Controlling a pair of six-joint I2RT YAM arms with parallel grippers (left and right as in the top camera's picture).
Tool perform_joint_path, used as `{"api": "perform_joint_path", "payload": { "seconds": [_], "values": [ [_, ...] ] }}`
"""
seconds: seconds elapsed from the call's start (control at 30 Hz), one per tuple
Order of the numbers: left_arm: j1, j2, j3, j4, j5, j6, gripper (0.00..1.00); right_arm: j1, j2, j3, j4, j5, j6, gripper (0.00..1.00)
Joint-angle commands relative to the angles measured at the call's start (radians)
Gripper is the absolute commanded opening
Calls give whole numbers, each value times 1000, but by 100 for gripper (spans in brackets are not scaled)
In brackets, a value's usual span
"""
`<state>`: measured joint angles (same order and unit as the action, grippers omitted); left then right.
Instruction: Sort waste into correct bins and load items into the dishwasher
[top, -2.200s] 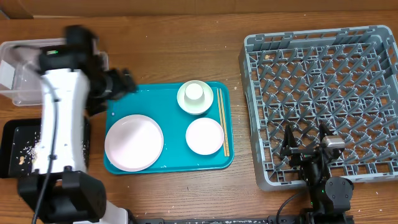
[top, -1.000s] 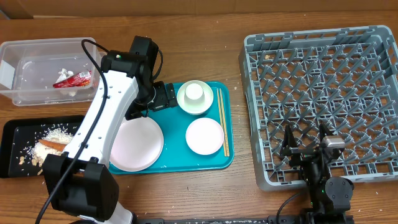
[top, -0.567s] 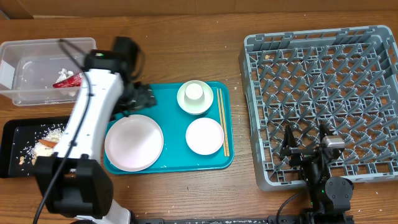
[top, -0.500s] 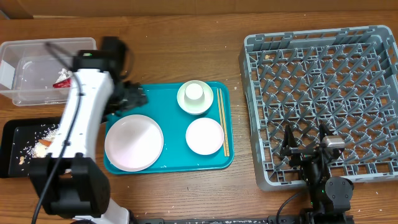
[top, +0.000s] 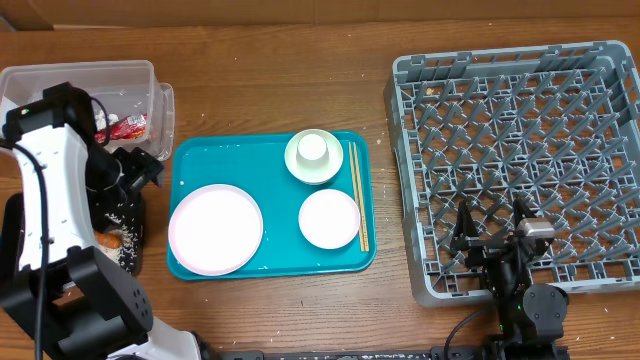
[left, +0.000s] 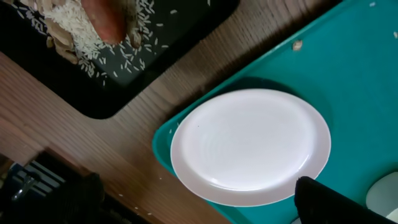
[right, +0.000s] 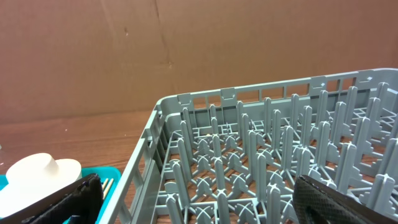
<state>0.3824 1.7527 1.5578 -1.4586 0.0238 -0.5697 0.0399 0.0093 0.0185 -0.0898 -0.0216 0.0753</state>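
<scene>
Overhead: large pale round plate (top: 215, 228), smaller white plate (top: 329, 218), pale bowl (top: 300, 165), small white cup (top: 313, 148) and thin wooden chopsticks (top: 357, 195) rest on the smooth teal tray (top: 270, 160). The red shiny wrapper (top: 125, 126) sits in the clear plastic tub (top: 100, 75).

Left wrist: left gripper (left: 198, 186), jaws wide and empty, frames the glossy plate beside the shallow black tray (left: 186, 25) of crumbs (left: 68, 37).

Right wrist: right gripper (right: 196, 193), equally wide, empty, at the grey pegged lattice rack (right: 249, 155).

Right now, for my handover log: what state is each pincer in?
Left pincer: open, holding nothing.
Right pincer: open, holding nothing.
</scene>
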Motion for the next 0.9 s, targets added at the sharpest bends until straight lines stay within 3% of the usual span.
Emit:
{"api": "perform_joint_path", "payload": {
  "seconds": [0.0, 0.13, 0.27, 0.43, 0.53, 0.63, 0.87],
  "values": [
    [45, 2, -5, 7, 58, -14, 100, -2, -5, -10, 6, 5, 3, 100],
    [72, 2, -5, 0, 99, -13, 100, -2, -5, -10, 9, -11, 3, 100],
    [90, 2, -5, 6, 97, -14, 100, -2, -5, -10, 29, -180, 37, 100],
    [88, 2, -5, 5, 133, -14, 100, -2, -5, -10, 63, -586, 305, 100],
    [89, 2, -5, 6, 123, -14, 100, -2, -5, -10, 120, -719, 496, 100],
    [89, 2, -5, 28, 124, -14, 100, -2, -5, -10, 137, -739, 691, 100],
    [89, 2, -5, 72, 123, -14, 100, -2, -5, -10, 158, -718, 774, 100]
  ]
}}
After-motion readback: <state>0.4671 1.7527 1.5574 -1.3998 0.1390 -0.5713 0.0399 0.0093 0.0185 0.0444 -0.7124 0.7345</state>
